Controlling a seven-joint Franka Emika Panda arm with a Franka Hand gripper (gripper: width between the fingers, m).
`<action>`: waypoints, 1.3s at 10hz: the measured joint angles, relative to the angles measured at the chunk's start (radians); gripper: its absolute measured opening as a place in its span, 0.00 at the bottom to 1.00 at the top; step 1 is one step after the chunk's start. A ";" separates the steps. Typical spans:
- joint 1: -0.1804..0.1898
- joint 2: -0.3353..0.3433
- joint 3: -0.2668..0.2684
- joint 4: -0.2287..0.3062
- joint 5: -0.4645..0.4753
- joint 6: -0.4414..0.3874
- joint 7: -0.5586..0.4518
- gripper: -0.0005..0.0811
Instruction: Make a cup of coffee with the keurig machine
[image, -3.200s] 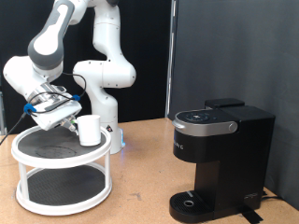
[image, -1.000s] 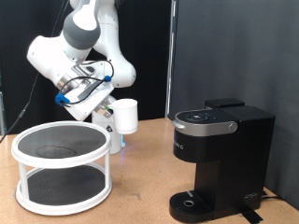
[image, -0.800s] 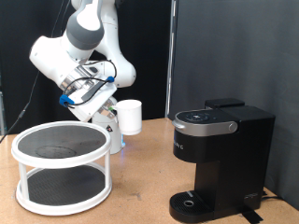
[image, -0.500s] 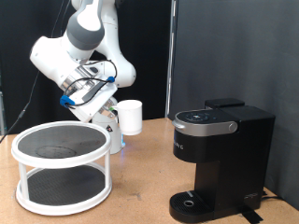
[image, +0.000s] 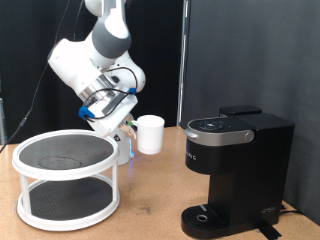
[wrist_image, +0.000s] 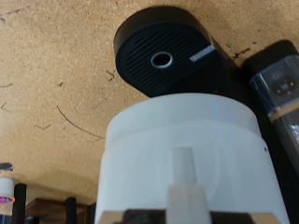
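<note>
The white cup (image: 150, 134) hangs in the air in my gripper (image: 131, 131), between the round rack and the keurig machine (image: 235, 170). The gripper is shut on the cup's handle side. The black machine stands at the exterior view's right with its lid down and its round drip base (image: 207, 216) bare. In the wrist view the cup (wrist_image: 182, 159) fills the lower half, with the machine's drip base (wrist_image: 161, 56) showing beyond it. The fingers themselves show in front of the cup in the wrist view.
A white two-tier round rack with black mesh shelves (image: 66, 178) stands at the exterior view's left. The wooden table (image: 150, 215) runs between rack and machine. A black curtain hangs behind.
The arm lifted the cup off the rack's top shelf and carried it toward the exterior view's right, closer to the machine and higher than it was at the rack.
</note>
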 joint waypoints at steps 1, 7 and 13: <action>0.006 0.021 0.015 0.004 0.006 0.022 0.001 0.01; 0.013 0.141 0.057 0.013 0.019 0.114 -0.017 0.01; 0.016 0.263 0.098 0.029 0.069 0.218 -0.063 0.01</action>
